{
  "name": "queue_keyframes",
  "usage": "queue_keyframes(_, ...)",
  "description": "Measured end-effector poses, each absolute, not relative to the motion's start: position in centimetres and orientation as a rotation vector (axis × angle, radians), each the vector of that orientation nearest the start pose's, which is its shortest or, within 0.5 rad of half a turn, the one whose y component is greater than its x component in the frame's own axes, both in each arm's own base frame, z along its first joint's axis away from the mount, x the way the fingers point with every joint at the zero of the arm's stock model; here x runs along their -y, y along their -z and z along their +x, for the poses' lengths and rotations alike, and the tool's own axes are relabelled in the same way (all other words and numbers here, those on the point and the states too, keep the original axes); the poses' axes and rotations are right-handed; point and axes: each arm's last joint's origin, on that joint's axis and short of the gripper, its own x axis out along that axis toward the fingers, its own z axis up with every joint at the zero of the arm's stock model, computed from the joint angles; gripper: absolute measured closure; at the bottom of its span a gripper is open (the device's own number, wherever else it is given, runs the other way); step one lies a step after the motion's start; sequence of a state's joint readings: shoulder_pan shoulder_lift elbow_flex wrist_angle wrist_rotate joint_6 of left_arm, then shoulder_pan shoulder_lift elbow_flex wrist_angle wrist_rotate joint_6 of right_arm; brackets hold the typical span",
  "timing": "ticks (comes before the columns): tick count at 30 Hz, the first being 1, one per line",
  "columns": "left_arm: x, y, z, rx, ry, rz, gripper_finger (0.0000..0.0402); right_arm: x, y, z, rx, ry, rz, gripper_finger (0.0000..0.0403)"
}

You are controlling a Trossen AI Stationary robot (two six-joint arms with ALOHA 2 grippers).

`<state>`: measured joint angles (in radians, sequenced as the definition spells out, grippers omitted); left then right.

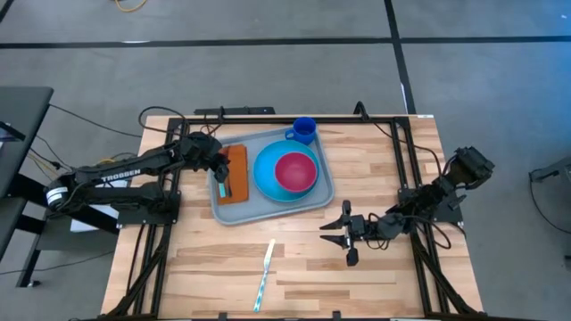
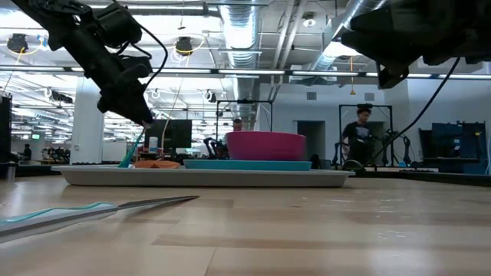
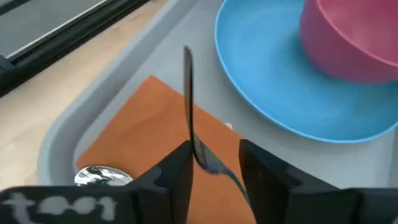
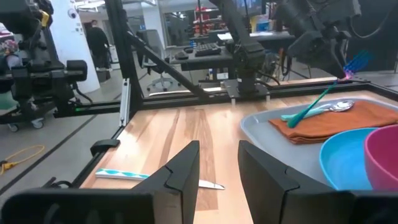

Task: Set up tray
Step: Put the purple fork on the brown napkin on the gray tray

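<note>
The light grey-blue tray (image 1: pixel 268 214) lies mid-table. On it are a rust-brown napkin (image 1: pixel 237 160), a bright blue plate (image 1: pixel 265 174) carrying a pink bowl (image 1: pixel 294 171), and a spoon (image 3: pixel 99 177) lying on the napkin. A blue cup (image 1: pixel 304 130) stands at the tray's far edge. My left gripper (image 1: pixel 220 171) hovers over the napkin, part open around a teal-handled fork (image 4: pixel 314 102). My right gripper (image 1: pixel 343 234) waits open, well above the table to the right of the tray. A teal-handled knife (image 1: pixel 266 272) lies on the wood near the front edge. My left gripper (image 3: pixel 214 155) has the fork's upper end (image 3: pixel 208 160) between its two parted fingers, coming from above and slanting down. The fork runs at a steep angle across the fingers' line. It slopes down below them, and its lower end (image 4: pixel 292 119) rests on the napkin (image 3: pixel 143 130) beside the spoon.
A black frame rail (image 1: pixel 268 116) runs along the table's far edge, with uprights at both sides. Bare wood (image 1: pixel 205 259) spreads in front of the tray around the knife. People and equipment show in the room beyond the table (image 2: pixel 360 130).
</note>
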<state>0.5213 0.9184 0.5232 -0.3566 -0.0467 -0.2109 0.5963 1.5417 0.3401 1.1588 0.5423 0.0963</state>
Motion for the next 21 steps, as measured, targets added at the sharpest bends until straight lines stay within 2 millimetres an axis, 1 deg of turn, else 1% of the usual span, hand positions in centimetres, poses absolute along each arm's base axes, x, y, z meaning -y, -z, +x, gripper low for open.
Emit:
queue_keyframes(4, -9.21, -20.81, 15.38, -0.691, -0.678, -0.339, 0.027, -12.38, -15.64, 21.69, -0.041, -0.048, 0.073, 0.0298)
queue_keyframes(8, -9.31, -20.76, 15.23, -0.701, -0.73, -0.319, 0.027, -12.03, -15.63, 21.93, -0.043, -0.058, 0.074, 0.0298)
queue_keyframes(13, -9.17, -20.49, 14.99, -0.724, -0.755, -0.37, 0.0274, -11.75, -15.62, 22.13, -0.044, -0.069, 0.074, 0.0298)
queue_keyframes(17, -9.0, -20.39, 14.97, -0.708, -0.772, -0.459, 0.0278, -11.75, -15.62, 22.12, -0.044, -0.069, 0.074, 0.0298)
queue_keyframes(21, -8.54, -20.36, 15.21, -0.708, -0.755, -0.472, 0.0283, -11.75, -15.62, 22.12, -0.044, -0.069, 0.074, 0.0298)
